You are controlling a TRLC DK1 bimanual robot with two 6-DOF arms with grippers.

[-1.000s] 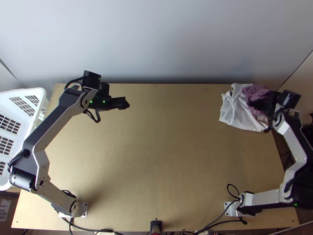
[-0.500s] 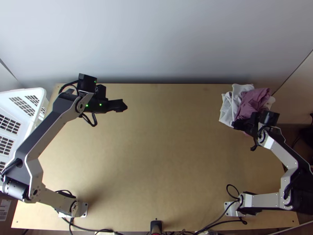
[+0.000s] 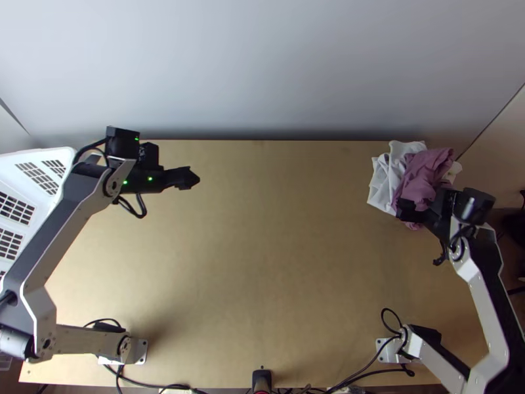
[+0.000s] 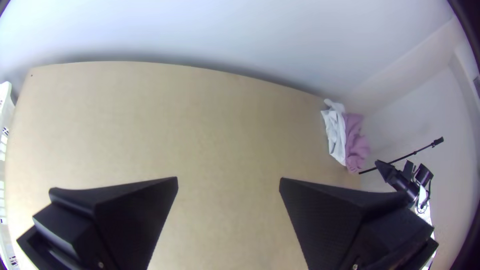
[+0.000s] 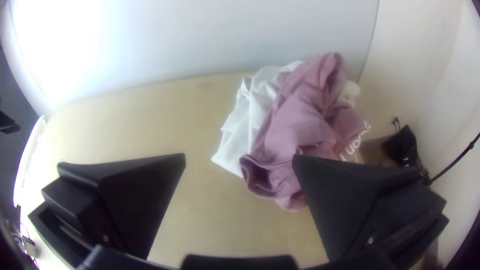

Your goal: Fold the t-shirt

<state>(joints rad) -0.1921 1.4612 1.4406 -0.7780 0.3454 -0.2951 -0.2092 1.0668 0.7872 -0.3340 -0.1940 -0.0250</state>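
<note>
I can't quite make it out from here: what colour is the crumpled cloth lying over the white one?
Mauve pink; the right wrist view shows it best.

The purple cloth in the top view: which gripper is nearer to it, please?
Right. The right gripper is at the near side of the purple cloth; the left gripper is well away, over the far left part of the table.

White lettering [image 5: 356,143] on the mauve cloth [image 5: 300,120], slanted, wording not legible
</note>
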